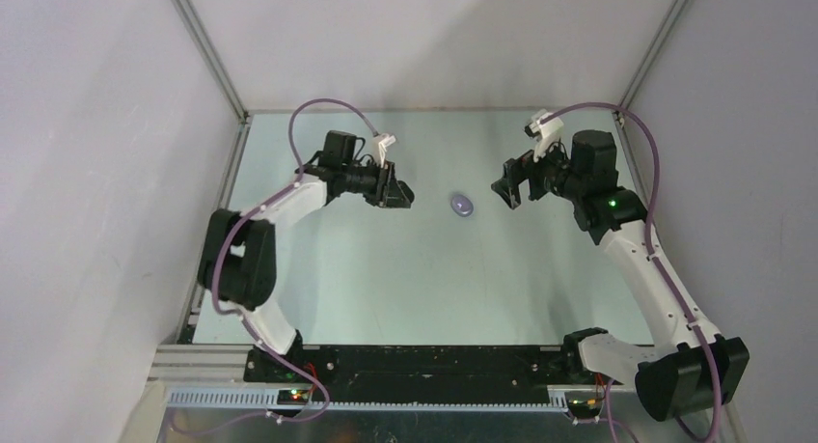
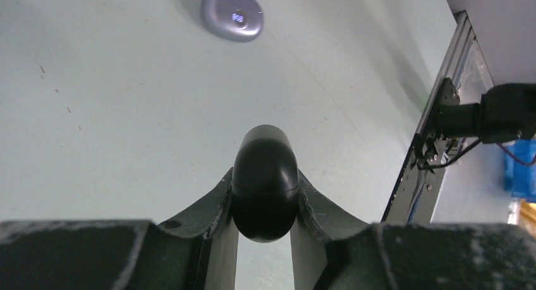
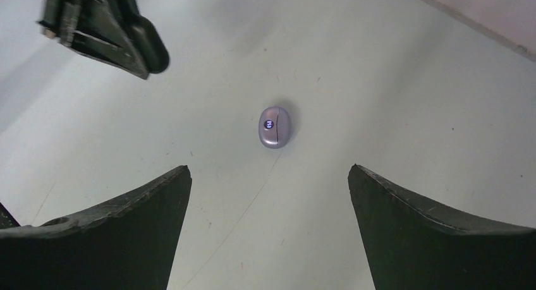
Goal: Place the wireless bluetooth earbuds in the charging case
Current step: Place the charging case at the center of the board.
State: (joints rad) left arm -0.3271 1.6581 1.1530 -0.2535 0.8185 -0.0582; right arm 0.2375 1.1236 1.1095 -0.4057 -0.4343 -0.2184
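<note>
A small purple charging case [image 1: 464, 205] lies flat on the pale green table [image 1: 386, 289]. Its lid is shut and a tiny display glows on its top. Everything else here is placed around it.

To the left of the purple charging case, near it but not touching, the left gripper [image 1: 403, 194] hovers over the table and points toward the case. Its two fingers are closed snugly on a glossy black case [image 2: 265, 170], a smooth rounded pod pinched by its sides. A fine seam runs across the pod. From the left wrist camera it looks like a second charging case with its lid down, though the view is too close for me to be sure. Its rounded end sticks out past the fingertips, toward the purple charging case.

To the right of the purple charging case, about as near on that side, the right gripper [image 1: 508, 192] faces back toward it. Its fingers [image 3: 126, 220] are spread wide apart and hold nothing. In the right wrist view the purple charging case shows in the open gap beyond them, clear of both. The left gripper with its black load shows further off, on the far side of the purple charging case.
</note>
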